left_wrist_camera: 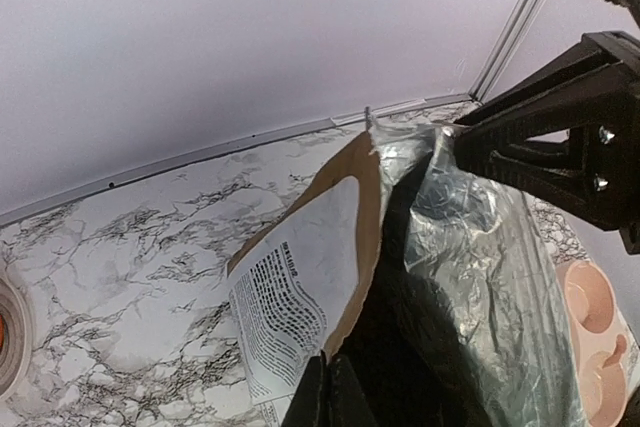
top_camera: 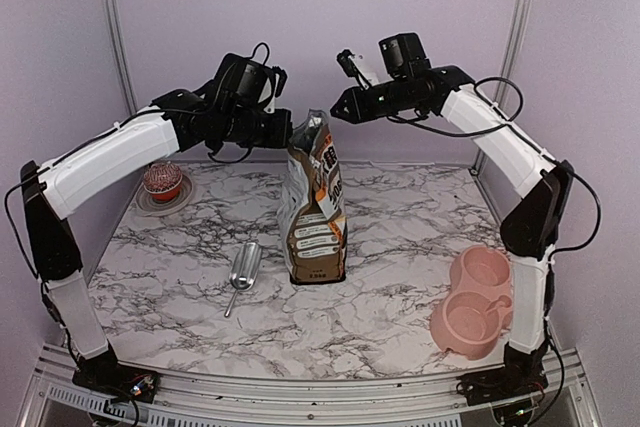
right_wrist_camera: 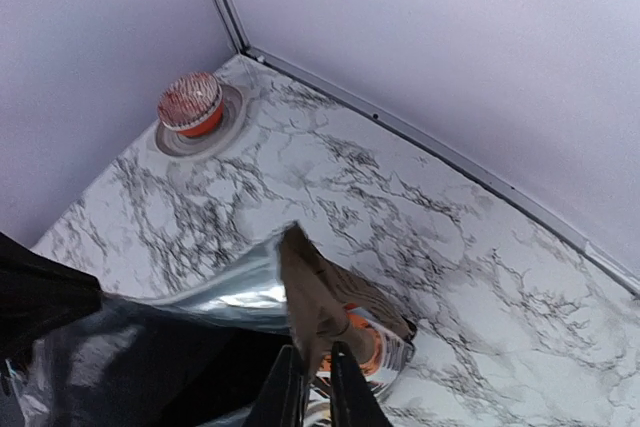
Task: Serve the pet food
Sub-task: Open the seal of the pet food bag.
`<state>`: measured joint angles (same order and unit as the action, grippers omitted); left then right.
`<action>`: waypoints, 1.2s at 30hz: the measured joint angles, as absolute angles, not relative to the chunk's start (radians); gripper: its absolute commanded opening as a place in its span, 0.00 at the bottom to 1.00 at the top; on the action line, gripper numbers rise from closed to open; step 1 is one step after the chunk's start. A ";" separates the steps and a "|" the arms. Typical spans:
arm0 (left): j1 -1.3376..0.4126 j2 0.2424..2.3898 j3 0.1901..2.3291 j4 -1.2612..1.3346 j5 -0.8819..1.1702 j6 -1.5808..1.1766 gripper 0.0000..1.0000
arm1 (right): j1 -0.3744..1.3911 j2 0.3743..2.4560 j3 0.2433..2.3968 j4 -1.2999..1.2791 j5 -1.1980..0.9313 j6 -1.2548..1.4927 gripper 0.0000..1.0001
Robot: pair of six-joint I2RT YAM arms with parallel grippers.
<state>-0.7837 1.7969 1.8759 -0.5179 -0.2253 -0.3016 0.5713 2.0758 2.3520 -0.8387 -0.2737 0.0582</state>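
— Whereabouts of the bag of pet food?
— Upright mid-table, between scoop and pink double bowl, mouth open, inside too dark to see into.
— Left pincer?
— Clamped tight on the top left edge.
— Right pincer?
— Astride the opposite flap, jaws barely apart; cannot tell whether pinching or loose.
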 measured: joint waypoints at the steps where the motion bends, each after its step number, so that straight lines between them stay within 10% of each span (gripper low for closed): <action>1: -0.782 1.801 1.884 -0.522 -0.227 -0.295 0.31 | 0.567 2.074 2.352 -0.820 -0.282 0.066 0.37; 10: -0.757 1.814 2.039 -0.522 -0.157 -0.324 0.55 | 0.521 1.930 2.302 -0.710 -0.331 0.106 0.58; 28: -0.759 1.985 2.158 -0.728 -0.193 -0.397 0.32 | 0.620 1.874 2.209 -0.759 -0.258 0.169 0.59; 36: -0.759 1.977 2.158 -0.743 -0.207 -0.412 0.59 | 0.640 1.874 2.206 -0.776 -0.241 0.191 0.59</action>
